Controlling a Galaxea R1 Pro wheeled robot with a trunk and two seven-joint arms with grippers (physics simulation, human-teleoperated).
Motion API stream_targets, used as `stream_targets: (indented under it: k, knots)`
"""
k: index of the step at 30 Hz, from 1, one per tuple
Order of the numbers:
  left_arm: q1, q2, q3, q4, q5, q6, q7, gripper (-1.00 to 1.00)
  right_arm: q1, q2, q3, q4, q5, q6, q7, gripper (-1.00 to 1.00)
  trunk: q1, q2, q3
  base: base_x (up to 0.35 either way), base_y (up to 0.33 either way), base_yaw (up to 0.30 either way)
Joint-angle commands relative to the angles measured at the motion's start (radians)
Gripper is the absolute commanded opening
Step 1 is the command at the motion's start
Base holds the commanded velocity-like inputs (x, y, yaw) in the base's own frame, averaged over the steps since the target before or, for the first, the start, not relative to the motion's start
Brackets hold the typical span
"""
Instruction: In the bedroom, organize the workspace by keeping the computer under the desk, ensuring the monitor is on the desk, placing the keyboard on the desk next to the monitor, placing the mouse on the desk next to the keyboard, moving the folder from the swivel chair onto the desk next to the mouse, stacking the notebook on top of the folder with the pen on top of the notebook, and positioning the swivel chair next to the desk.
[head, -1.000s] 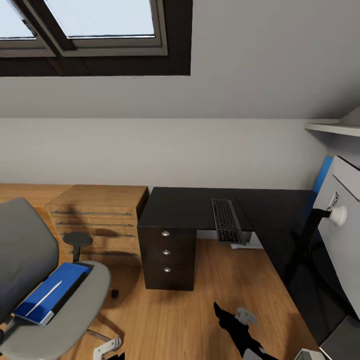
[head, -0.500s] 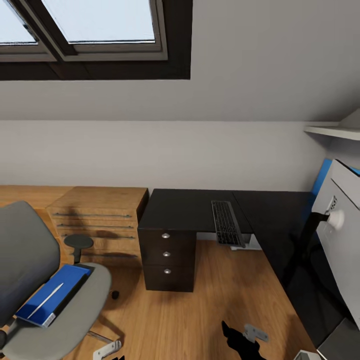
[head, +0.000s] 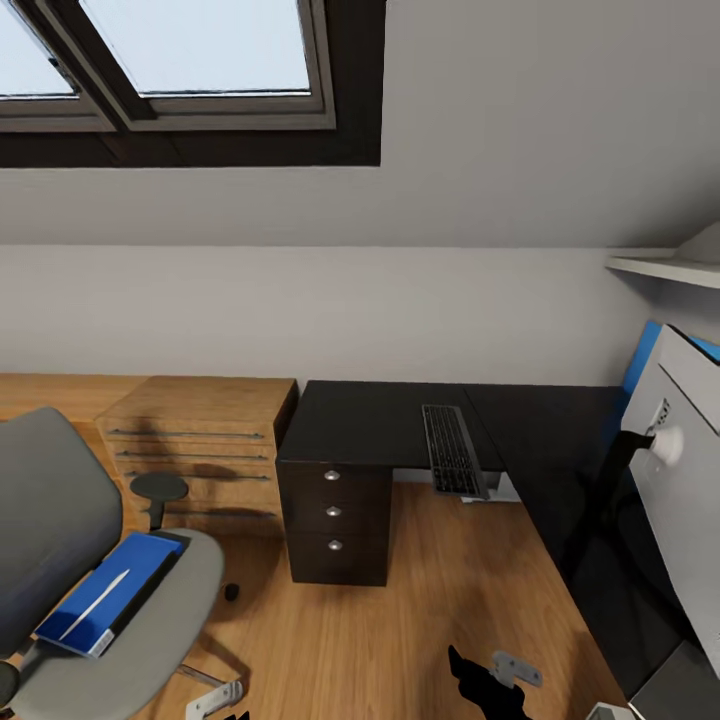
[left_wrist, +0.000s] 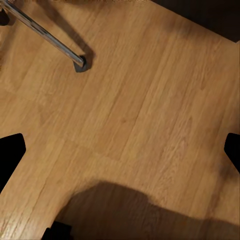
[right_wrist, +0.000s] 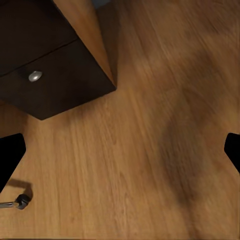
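Observation:
The grey swivel chair (head: 60, 520) stands at the left, away from the black desk (head: 370, 420). The blue folder (head: 105, 590) lies on its seat with a thin white pen (head: 97, 592) on top; I cannot make out a notebook. The black keyboard (head: 453, 448) lies on the desk, its near end over the edge. The monitor (head: 685, 470) stands at the right edge, pale back toward me. The mouse and computer are out of view. My right gripper (right_wrist: 120, 152) hangs open over the floor by the desk drawers (right_wrist: 45, 85). My left gripper (left_wrist: 120, 152) is open over the floor near a chair leg (left_wrist: 47, 37).
A low light-wood cabinet (head: 200, 435) stands between chair and desk. Under the desk behind the keyboard shows a pale shape (head: 497, 490). There is a white shelf (head: 660, 266) at the upper right and a roof window (head: 190, 60) above. Wood floor (head: 400, 620) lies open before the drawers.
The whole picture has shifted slightly downward, so the camera moved. My right arm shows lower at the picture's bottom edge. The things themselves have not moved.

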Motion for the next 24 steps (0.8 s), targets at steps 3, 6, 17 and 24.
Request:
stream_targets:
  k: [3, 6, 17, 24]
  knots:
    - [-0.001, -0.001, 0.002, 0.0, 0.004, -0.014, 0.001, 1.0, -0.001, -0.001, 0.015, 0.001, 0.022, -0.004, 0.008, 1.0, -0.012, 0.02, 0.008, 0.0, 0.0, 0.0]
    - [-0.001, -0.001, 0.001, 0.001, 0.003, -0.042, 0.001, 1.0, -0.001, -0.002, 0.044, 0.001, 0.074, -0.01, 0.007, 1.0, -0.023, 0.041, 0.018, 0.0, 0.0, 0.0]
    - [-0.001, -0.002, -0.003, 0.152, -0.011, -0.282, 0.002, 1.0, 0.016, -0.018, 0.082, 0.004, 0.201, -0.091, 0.005, 1.0, -0.065, 0.118, 0.052, 0.0, 0.0, 0.0]
    - [-0.001, 0.0, -0.003, 0.211, -0.024, -0.352, 0.001, 1.0, 0.019, -0.018, 0.085, 0.005, 0.208, -0.1, 0.007, 1.0, -0.073, 0.132, 0.058, 0.0, 0.0, 0.0]
